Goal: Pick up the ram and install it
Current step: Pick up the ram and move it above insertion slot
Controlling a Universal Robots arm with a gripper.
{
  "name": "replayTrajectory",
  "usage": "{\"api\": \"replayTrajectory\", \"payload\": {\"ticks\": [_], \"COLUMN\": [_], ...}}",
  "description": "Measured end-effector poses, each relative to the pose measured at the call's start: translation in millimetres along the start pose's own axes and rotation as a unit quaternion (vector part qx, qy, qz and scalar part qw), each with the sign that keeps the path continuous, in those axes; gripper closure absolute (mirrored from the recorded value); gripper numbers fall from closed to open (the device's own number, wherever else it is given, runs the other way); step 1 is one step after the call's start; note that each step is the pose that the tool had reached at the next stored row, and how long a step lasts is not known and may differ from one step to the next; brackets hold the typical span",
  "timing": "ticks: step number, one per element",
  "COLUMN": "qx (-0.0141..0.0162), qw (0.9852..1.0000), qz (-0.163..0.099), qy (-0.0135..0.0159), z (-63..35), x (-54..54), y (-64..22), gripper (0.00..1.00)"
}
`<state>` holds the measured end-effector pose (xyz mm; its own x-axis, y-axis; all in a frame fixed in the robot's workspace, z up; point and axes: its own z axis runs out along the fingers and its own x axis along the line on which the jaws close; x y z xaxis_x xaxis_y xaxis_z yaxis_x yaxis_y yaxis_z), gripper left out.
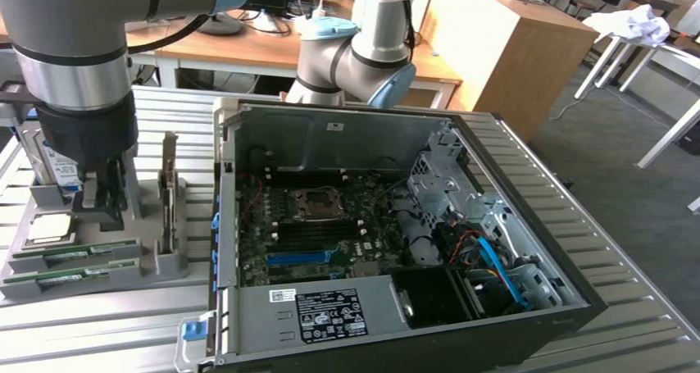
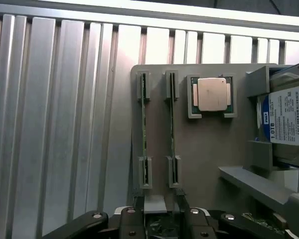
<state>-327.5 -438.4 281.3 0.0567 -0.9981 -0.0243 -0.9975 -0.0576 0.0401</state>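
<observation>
Well, my gripper point(image 2: 159, 209) hangs, jaws released, above the grey holder point(image 2: 204, 144), where the ram sticks point(image 2: 143, 129) stand on edge beside the CPU point(image 2: 212, 93). They look light, stiff and fragile; I'd pinch the flat faces mid-length.

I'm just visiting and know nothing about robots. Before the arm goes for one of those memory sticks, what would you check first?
1. The gripper is open and empty: ok.
2. Two ram sticks stand on edge in the grey holder: ok.
3. Gripper is above the holder, near the sticks: ok.
4. Gripper is lined up with one particular stick: cannot tell.
5. The computer case is open on top: ok.
6. The memory slots inside are free: cannot tell.
</observation>
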Motion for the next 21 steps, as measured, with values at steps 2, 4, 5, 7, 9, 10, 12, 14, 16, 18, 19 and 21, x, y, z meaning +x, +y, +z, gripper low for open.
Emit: {"api": "replayTrajectory", "payload": {"ticks": [2, 4, 5, 7, 9, 10, 12, 14, 16, 18, 19, 21], "qx": [0.0001, 0.0002, 0.0000, 0.0000, 0.0005, 0.0007, 0.0012, 0.0015, 0.0014, 0.0014, 0.0013, 0.0014], "qw": [1.0000, 1.0000, 1.0000, 1.0000, 1.0000, 1.0000, 1.0000, 1.0000, 1.0000, 1.0000, 1.0000, 1.0000], "qz": [-0.001, -0.001, -0.001, -0.001, -0.001, -0.002, -0.002, -0.002, -0.002, -0.002, -0.002, -0.002], "qy": [-0.0001, -0.0002, 0.0000, 0.0008, 0.0022, 0.0030, 0.0031, 0.0030, 0.0029, 0.0030, 0.0030, 0.0026], "z": [0.5, 2.4, 2.9, 2.6, -3.1, -6.3, -8.4, -8.4, -8.4, -8.5, -8.6, -8.4], "x": [0.0, 0.0, 0.1, 0.1, -0.5, -0.7, -0.7, -0.8, -0.8, -0.8, -0.8, -1.1], "y": [0.0, -0.1, -0.1, -0.2, 0.2, 0.5, 0.8, 0.9, 1.0, 1.0, 1.1, 5.3], "gripper": [0.64, 0.64, 0.64, 0.64, 0.64, 0.64, 0.64, 0.64, 0.64, 0.64, 0.64, 0.64]}}
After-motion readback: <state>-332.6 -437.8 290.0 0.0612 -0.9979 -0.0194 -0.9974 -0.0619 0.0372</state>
